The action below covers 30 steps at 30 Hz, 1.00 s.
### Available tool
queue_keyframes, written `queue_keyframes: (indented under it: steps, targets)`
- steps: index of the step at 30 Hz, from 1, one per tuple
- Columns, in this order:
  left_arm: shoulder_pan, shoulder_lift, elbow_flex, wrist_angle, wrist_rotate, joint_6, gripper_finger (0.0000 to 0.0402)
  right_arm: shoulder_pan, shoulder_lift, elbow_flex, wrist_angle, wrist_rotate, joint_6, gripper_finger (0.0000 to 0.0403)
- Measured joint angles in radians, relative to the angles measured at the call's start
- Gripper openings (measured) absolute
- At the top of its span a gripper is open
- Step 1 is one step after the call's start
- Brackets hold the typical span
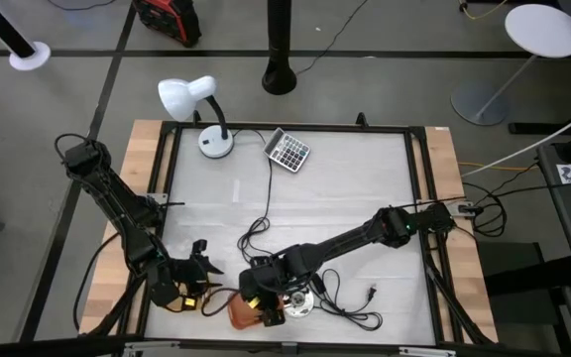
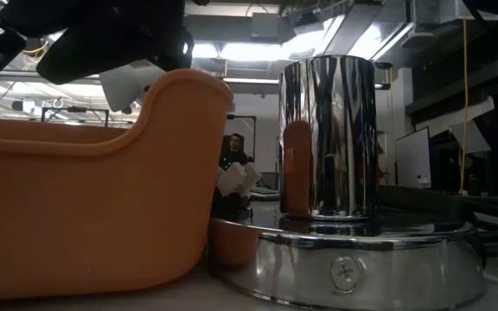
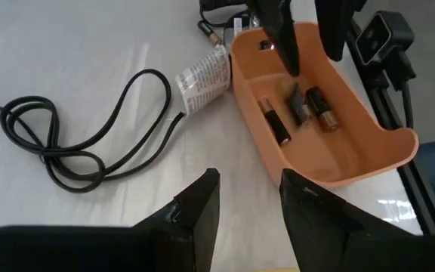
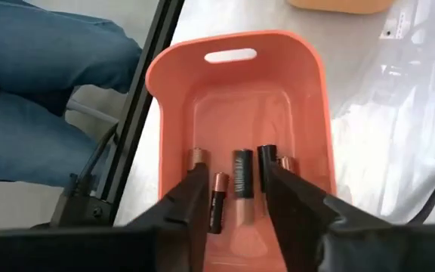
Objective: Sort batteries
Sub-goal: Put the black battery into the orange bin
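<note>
The batteries (image 4: 241, 175) lie on the floor of the orange bin (image 4: 236, 83), low centre of the right wrist view; about four show there, side by side and roughly parallel. The right tool (image 4: 231, 198) hangs directly over them, above the bin's rim, with its fingers spread apart and nothing between them; the dark cell seen in the gap lies on the bin floor, apparently just released. To finish this step well, keep the right tool's fingers above the rim during any sideways travel, since catching a bin wall could tip or drag the bin. In the high view the bin (image 1: 245, 314) sits at the lower centre, just beside the bench's (image 1: 355, 188) near edge, with the chrome holder (image 1: 298, 303) close on its right. Black cable (image 1: 350, 307) loops lie right of that; keep clear of them. The left tool (image 3: 249, 198) waits near the bin's left, fingers apart and empty. Open room lies toward the upper middle of the bench, between the calculator (image 1: 287, 150) and the arms.
</note>
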Motion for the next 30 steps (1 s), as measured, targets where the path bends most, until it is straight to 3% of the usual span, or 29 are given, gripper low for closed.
queue_keyframes:
  steps: [5,9,14,19,23,30]
  targets:
    - [0.0,-0.001,0.0,0.0,-0.006,0.0,0.013,-0.002,0.0,0.0,-0.009,-0.01,-0.001,0.0156]
    - [0.012,-0.036,0.0,-0.002,-0.074,0.067,0.013,-0.018,-0.051,-0.002,-0.116,-0.052,-0.034,0.0157]
    - [0.091,-0.135,0.0,-0.001,-0.167,0.257,0.013,-0.056,-0.196,0.001,-0.296,0.055,-0.149,0.0153]
    - [0.227,-0.232,0.0,-0.007,-0.193,0.517,0.013,-0.113,-0.343,0.001,-0.464,0.288,-0.267,0.0152]
    - [0.373,-0.277,0.0,-0.011,-0.173,0.692,0.013,-0.19,-0.431,0.001,-0.575,0.414,-0.342,0.0152]
    - [0.675,-0.323,0.0,0.066,-0.081,0.921,0.013,-0.376,-0.566,0.0,-0.75,0.427,-0.376,0.0152]
